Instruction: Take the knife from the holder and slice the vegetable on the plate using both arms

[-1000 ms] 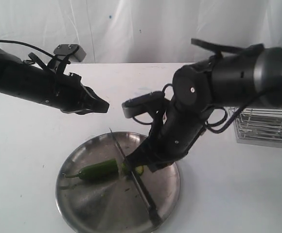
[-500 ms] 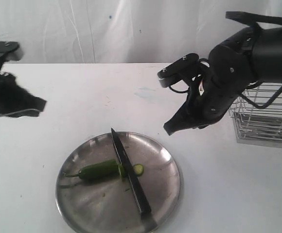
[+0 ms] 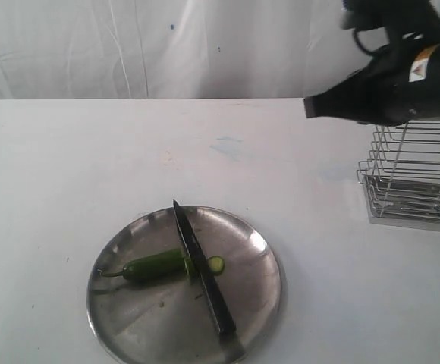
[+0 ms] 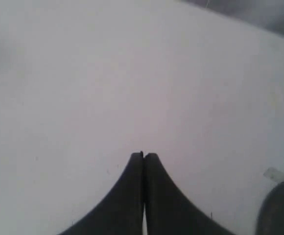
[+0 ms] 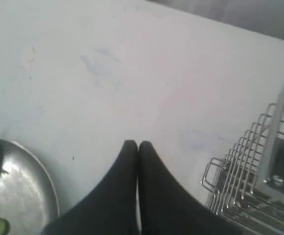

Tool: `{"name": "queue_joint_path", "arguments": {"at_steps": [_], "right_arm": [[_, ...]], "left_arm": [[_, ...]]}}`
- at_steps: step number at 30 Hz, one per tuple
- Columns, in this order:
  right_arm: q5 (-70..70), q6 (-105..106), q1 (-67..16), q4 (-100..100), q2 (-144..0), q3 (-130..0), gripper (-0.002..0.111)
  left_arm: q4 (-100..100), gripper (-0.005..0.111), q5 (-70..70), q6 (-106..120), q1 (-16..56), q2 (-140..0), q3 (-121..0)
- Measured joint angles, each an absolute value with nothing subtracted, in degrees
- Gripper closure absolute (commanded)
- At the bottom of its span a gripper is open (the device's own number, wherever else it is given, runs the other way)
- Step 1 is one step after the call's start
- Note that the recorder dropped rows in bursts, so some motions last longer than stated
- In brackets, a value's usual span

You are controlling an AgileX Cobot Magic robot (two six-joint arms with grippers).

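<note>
Both arms have pulled away from the plate (image 3: 268, 262) since a second ago: the left one has gone right out of the room view, and the right one has swung up and back toward the far right of the worktop (image 3: 91, 152), leaving the knife behind. The right gripper (image 3: 309, 108) now hangs just by the top of the holder (image 3: 413, 186), its jaws pressed together with nothing between them. The left gripper (image 4: 143, 155), seen only from its own wrist, is likewise closed tight and empty over bare white surface. The knife (image 3: 207, 292) lies flat across the plate, tip toward the back edge of the worktop and handle toward the near side. Its blade rests against the cut end of the vegetable (image 3: 155, 265), with one round slice (image 3: 216, 265) just beside the blade on its other side. The plate sits toward the near side of the worktop, well apart from the holder. To my eye the cut is made and the step in hand is the retreat, so what matters is clearance: the right arm should pass high enough over the holder not to clip and tip it. If more slices are wanted, I'd send the right gripper back for the handle end, never the blade, and have the left gripper pin the vegetable near its stem
</note>
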State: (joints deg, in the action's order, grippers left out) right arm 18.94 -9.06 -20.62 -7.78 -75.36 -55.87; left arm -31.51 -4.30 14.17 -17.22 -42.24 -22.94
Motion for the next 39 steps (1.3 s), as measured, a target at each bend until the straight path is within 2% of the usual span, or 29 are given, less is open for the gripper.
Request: {"name": "queue_joint_path", "arguments": {"at_steps": [3,7,15,22,25,30,35,39], "right_arm": [[13.8,-10.1,-19.9,-7.8,-68.3,-52.4,0.108],[12.2,-9.5,-19.9,-7.6,-59.2,-49.3,0.108],[25.1,-9.5,-19.9,-6.3,-46.3,-47.9,0.108],[25.6,-9.5,-19.7,-9.4,-38.3,-47.9,0.108],[19.5,-5.9,-14.8,-11.0,-33.1,-48.1,0.108],[6.4,3.3,-1.3,-7.2,-26.2,-48.4,0.108],[5.5,4.5,0.7,-5.4,-24.0,-47.6,0.108],[4.8,4.5,1.3,-3.5,-18.8,-38.9,0.108]], "left_arm": [[-31.8,0.107,-4.7,14.2,-17.2,-34.1,-22.2],[-31.9,0.107,-11.9,14.0,-17.2,-28.0,-22.2],[-31.9,0.107,-15.3,14.0,-17.2,-25.6,-22.1],[-31.9,0.107,-15.6,14.0,-17.2,-25.6,-22.1],[-31.9,0.107,-15.6,14.0,-17.2,-25.6,-22.1],[-31.9,0.107,-15.7,14.0,-17.2,-25.6,-22.1],[-31.9,0.107,-15.7,14.0,-17.2,-25.6,-22.1],[-31.9,0.107,-15.8,14.0,-17.2,-25.6,-22.1]]}}
